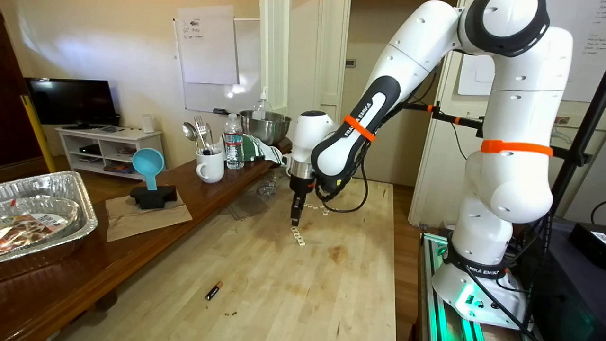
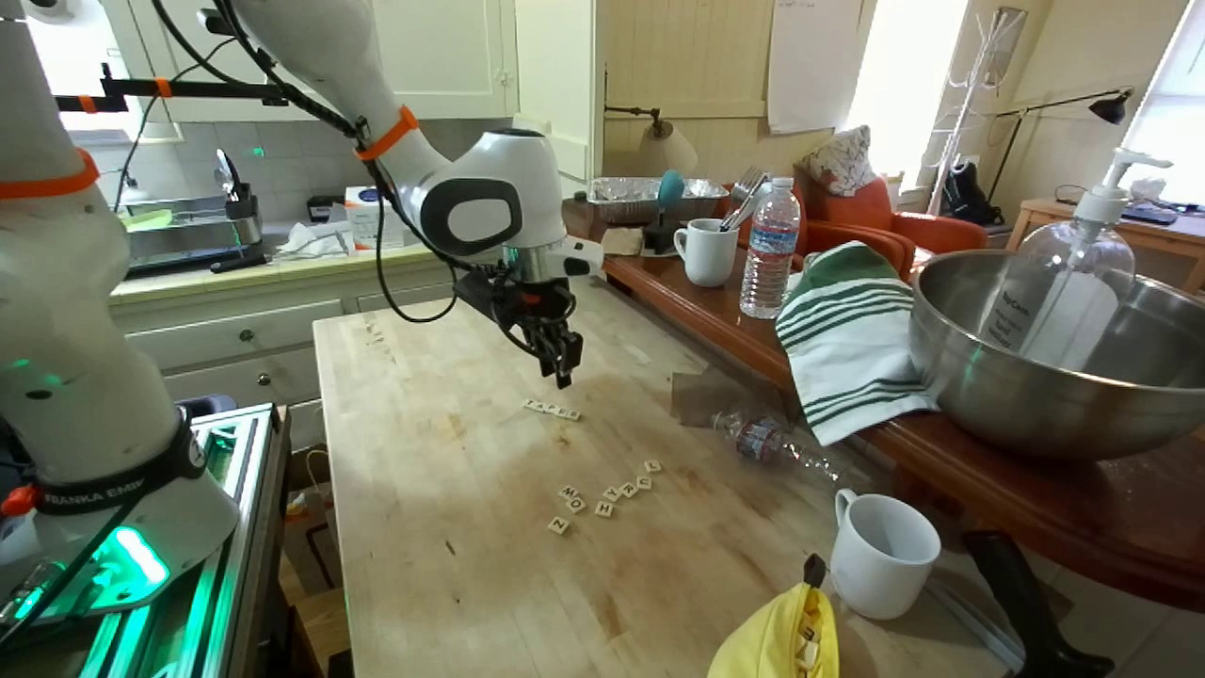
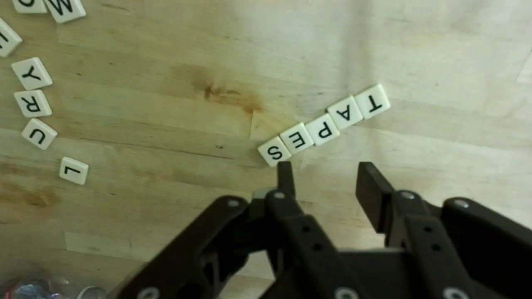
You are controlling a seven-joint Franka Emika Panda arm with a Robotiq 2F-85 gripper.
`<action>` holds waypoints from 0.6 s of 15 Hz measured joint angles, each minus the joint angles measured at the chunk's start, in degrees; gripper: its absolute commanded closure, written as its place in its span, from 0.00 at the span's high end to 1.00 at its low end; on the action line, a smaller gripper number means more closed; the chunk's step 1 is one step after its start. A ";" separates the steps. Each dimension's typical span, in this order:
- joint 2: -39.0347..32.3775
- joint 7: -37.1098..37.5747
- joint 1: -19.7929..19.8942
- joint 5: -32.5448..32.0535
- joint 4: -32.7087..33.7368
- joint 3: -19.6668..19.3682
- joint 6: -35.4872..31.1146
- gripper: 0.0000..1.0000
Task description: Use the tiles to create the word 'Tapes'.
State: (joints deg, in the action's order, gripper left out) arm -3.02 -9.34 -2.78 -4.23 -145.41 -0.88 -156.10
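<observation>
Five tiles (image 3: 322, 129) lay side by side in a slightly stepped row on the table (image 1: 341, 293), their letters upside down in the wrist view and spelling TAPES. The end effector (image 3: 328, 178) hung above the table near the S, its fingers (image 3: 372, 197) spread well apart with bare wood showing between them; in the same view the tip of one overlapped the edge of the S tile (image 3: 274, 151). Eight more tiles (image 2: 604, 508) were scattered apart from the row, with W, O, H, Y, R, U and L legible and the last either N or Z. On the dark counter (image 1: 94, 260), a white mug (image 1: 210, 168) held forks (image 1: 201, 129) and a spoon (image 1: 189, 131), just beside an upright water bottle (image 1: 234, 158) whose red, white and blue label could not be read. A steel bowl (image 2: 1036, 414) held a pump bottle (image 2: 1068, 282) with blurred dark lettering. A large foil tray (image 1: 84, 194) contained a smaller foil pan (image 1: 73, 208), with a white label (image 1: 52, 221) in it too small to read. Just beside a second white mug (image 2: 885, 556), a yellow pouch (image 2: 763, 640) gaped at its zip over pale pieces (image 2: 808, 652). FRANKA EMIKA ran along the arm (image 1: 402, 57) and, partly hidden, round its base collar (image 1: 480, 270), and a sheet of paper (image 1: 208, 57) bore handwriting too small to make out
</observation>
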 measured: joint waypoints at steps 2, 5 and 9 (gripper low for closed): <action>1.15 -4.68 0.07 -0.04 -0.60 0.10 1.43 0.91; 2.53 -11.74 0.23 -0.04 -1.22 0.12 3.10 1.00; 4.11 -18.47 0.43 -0.02 -2.16 0.11 3.67 1.00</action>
State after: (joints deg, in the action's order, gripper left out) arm 1.09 -27.81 -2.35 -4.25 -147.57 -0.77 -152.43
